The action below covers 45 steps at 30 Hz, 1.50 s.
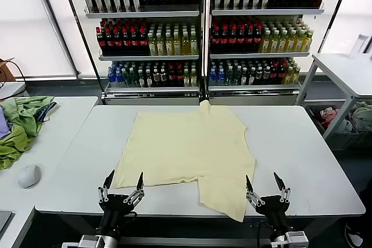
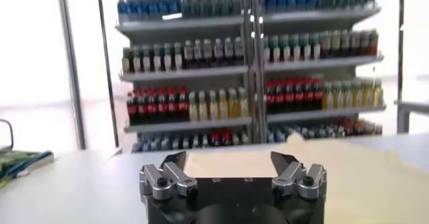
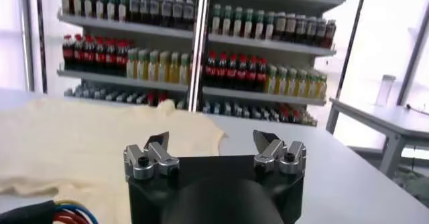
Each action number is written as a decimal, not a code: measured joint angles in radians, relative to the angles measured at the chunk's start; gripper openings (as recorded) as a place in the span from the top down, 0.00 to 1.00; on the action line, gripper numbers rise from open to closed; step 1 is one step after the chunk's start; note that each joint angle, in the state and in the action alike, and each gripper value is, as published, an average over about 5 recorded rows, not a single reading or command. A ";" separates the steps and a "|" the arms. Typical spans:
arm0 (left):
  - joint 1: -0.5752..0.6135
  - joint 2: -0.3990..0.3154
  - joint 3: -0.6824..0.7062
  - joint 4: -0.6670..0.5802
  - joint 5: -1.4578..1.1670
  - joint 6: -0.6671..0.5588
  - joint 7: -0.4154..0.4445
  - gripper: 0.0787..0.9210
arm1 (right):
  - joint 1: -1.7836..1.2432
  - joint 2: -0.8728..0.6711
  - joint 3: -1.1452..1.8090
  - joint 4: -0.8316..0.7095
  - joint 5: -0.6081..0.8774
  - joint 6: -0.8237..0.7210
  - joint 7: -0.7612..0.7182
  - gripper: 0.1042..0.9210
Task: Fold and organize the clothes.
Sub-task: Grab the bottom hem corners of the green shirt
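The pale yellow T-shirt lies spread on the white table, partly folded, with one flap reaching the front edge at the right. My left gripper stands open at the front edge, just beside the shirt's near left corner. My right gripper is open too, just right of the hanging flap. Both hold nothing. In the left wrist view the left gripper faces the shirt. In the right wrist view the right gripper has the shirt ahead of it and to one side.
Green garments with a dark blue strip lie on the side table at the left, with a white mouse near them. Shelves of bottles stand behind the table. Another white table and a basket are at the right.
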<state>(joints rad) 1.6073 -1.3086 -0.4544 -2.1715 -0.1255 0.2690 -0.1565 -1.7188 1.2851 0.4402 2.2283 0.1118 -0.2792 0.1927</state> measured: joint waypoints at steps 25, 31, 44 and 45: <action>-0.190 0.108 0.017 0.189 -0.208 0.265 -0.073 0.39 | 0.079 0.009 -0.123 -0.098 0.068 -0.174 0.051 0.42; -0.194 0.113 0.010 0.195 -0.236 0.282 -0.076 0.60 | 0.092 -0.004 -0.128 -0.109 0.109 -0.189 0.049 0.57; -0.172 0.102 0.001 0.168 -0.282 0.281 -0.056 0.98 | 0.082 -0.052 -0.101 -0.081 0.142 -0.160 0.015 0.88; -0.168 0.102 -0.002 0.164 -0.285 0.277 -0.055 0.98 | 0.079 -0.057 -0.095 -0.074 0.144 -0.153 0.011 0.91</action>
<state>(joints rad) 1.4394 -1.2065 -0.4559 -2.0080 -0.4108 0.5459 -0.2112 -1.6400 1.2278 0.3455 2.1538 0.2560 -0.4321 0.2040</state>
